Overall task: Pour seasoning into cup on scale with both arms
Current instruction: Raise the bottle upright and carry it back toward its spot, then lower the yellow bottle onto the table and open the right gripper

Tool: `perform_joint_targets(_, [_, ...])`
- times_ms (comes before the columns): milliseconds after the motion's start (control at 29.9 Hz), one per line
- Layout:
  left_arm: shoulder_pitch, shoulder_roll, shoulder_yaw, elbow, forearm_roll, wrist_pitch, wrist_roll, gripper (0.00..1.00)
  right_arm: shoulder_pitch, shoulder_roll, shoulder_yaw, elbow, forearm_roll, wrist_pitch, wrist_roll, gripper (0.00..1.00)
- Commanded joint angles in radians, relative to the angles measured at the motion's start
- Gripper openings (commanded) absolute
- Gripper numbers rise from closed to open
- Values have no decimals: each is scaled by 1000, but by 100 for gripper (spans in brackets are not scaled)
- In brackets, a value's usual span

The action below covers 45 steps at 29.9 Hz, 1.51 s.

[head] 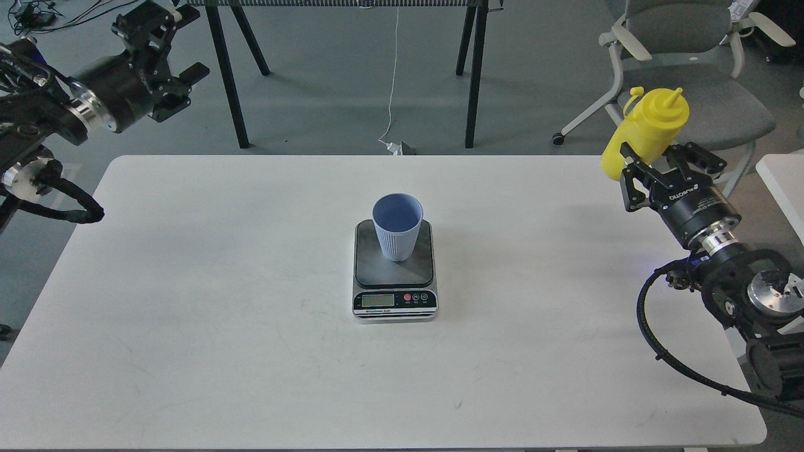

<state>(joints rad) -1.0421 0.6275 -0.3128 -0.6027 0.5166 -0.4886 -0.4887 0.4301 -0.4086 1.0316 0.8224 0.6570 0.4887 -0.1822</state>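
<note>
The flat grey scale (394, 276) sits mid-worktop (188, 314), carrying the ribbed blue cup (397, 227), which looks empty. Far right of the scale, the right gripper (653, 171) holds the smooth yellow seasoning (644, 130) bottle tilted. Far left, the left gripper (166, 59) spreads wide.

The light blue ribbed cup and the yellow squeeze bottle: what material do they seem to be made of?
The light blue ribbed cup looks like matte plastic: even colour, fine moulded vertical ribs, no shine. The yellow squeeze bottle, held in the right gripper, looks like soft, slightly glossy plastic, judging by its opaque colour and moulded nozzle. Neither can be confirmed by sight alone.
</note>
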Motion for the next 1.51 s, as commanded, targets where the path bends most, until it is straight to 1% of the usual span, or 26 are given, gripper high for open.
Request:
perform_joint_targets(0, [0,1,1,0,0,0,0,99,-17,102,-1,-46,-4,0,0,19])
perform_joint_targets(167, [0,3,1,0,0,0,0,99,-37,140,-1,-57,-5,0,0,19])
perform_joint_targets(268, [2,3,1,0,0,0,0,99,-37,163,-2,-91,-5,0,0,20])
perform_joint_targets(535, [4,0,3,0,0,0,0,99,-53,169,-10,-118,-7,0,-2,20])
perform_joint_targets(970, [4,1,3,0,0,0,0,99,-65,237,-18,-163,-8,0,-3,22])
perform_joint_targets(1171, [4,1,3,0,0,0,0,99,-67,241,-21,-161,-10,0,-3,22])
perform_joint_targets(1472, [4,0,3,0,0,0,0,99,-67,240,-42,-164,-20,0,-8,28])
